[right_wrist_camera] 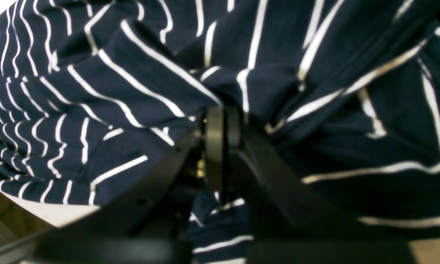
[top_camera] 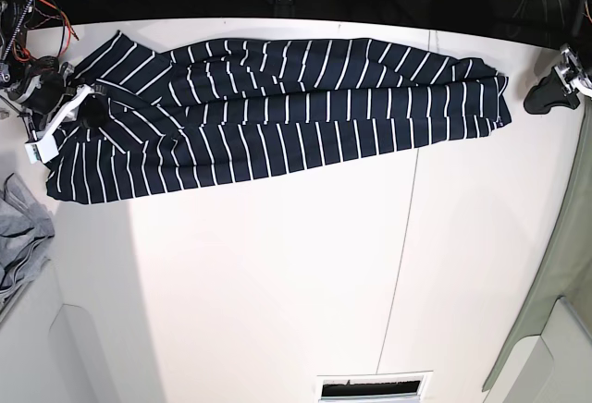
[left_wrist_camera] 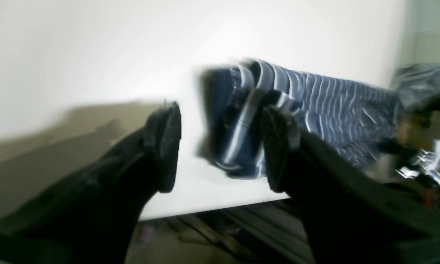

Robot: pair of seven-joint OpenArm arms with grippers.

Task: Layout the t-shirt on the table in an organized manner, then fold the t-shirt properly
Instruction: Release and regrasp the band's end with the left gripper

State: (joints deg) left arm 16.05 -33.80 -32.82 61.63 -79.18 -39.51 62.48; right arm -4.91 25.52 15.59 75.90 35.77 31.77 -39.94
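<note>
- At nine o'clock in the base view, low against the table's edge, a plain grey cloth (top_camera: pixel 20 237) lies crumpled, apart from the work.
- At ten o'clock the right gripper (top_camera: pixel 85 112) sits on the t-shirt's near end. Its wrist view shows the jaws shut tight with striped fabric bunched around and between them, so it is pinching the t-shirt (right_wrist_camera: pixel 131 91).
- Across the top, from ten o'clock to two o'clock, the t-shirt (top_camera: pixel 277 116) lies on the white table (top_camera: pixel 277 292) as a long horizontal band, with folds running lengthwise and one sleeve poking out at eleven o'clock. It looks stretched but not spread flat.
- A thin dark seam (top_camera: pixel 400 237) runs down the table from centre towards six o'clock.
- At three o'clock the left gripper (top_camera: pixel 553 96) hangs just off the t-shirt's far end, not touching it. Its own blurred wrist view shows the left gripper (left_wrist_camera: pixel 220 146) with jaws wide apart and empty, the fabric's end (left_wrist_camera: pixel 249 121) beyond them.
- Progress, as I judge it: laying out is only part done. The body needs widening and smoothing, and no proper fold has begun.
</note>
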